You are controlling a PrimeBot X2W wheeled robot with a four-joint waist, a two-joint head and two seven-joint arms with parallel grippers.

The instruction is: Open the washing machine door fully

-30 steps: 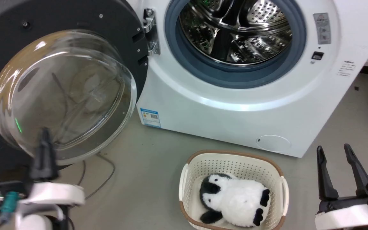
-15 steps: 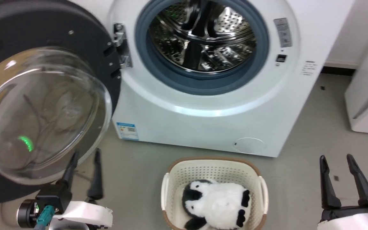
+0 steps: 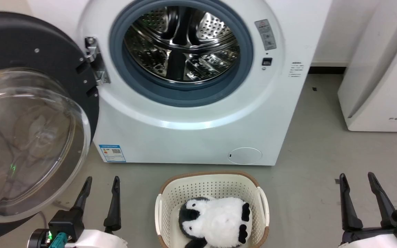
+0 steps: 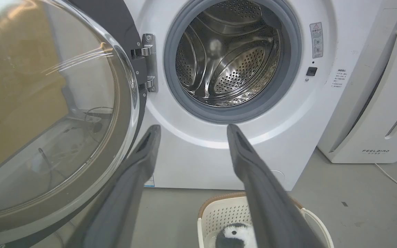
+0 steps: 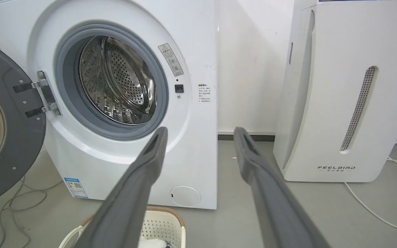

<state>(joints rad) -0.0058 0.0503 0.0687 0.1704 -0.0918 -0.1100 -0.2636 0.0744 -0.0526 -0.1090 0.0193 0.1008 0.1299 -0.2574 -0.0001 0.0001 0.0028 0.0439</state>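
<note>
The washing machine [image 3: 198, 134] [image 4: 198, 162] [image 5: 129, 165] shows its steel drum behind a grey rubber ring. Its door [image 3: 19, 48] [image 4: 50, 113] [image 5: 16, 144], a black disc with a bulging glass bowl, is swung wide to the left on its hinge. My left gripper [image 3: 102, 182] [image 4: 191, 129] is open at the lower left, just right of the door's lower edge and apart from it, nothing between its fingers. At the lower right my right gripper [image 3: 357, 177] [image 5: 200, 131] is open and empty, away from the machine.
A cream basket [image 3: 171, 193] [image 4: 215, 213] [image 5: 164, 224] holding a black-and-white plush penguin [image 3: 215, 220] stands on the floor before the machine. A white appliance marked FEELBIRD [image 3: 381, 89] [image 5: 343, 103] stands right of the machine. Cables [image 5: 12, 203] lie on the floor under the door.
My left gripper has opened and drawn back from the door's glass bowl to the right and a little down. The head camera has turned, shifting the whole scene leftward. The right gripper stays open.
</note>
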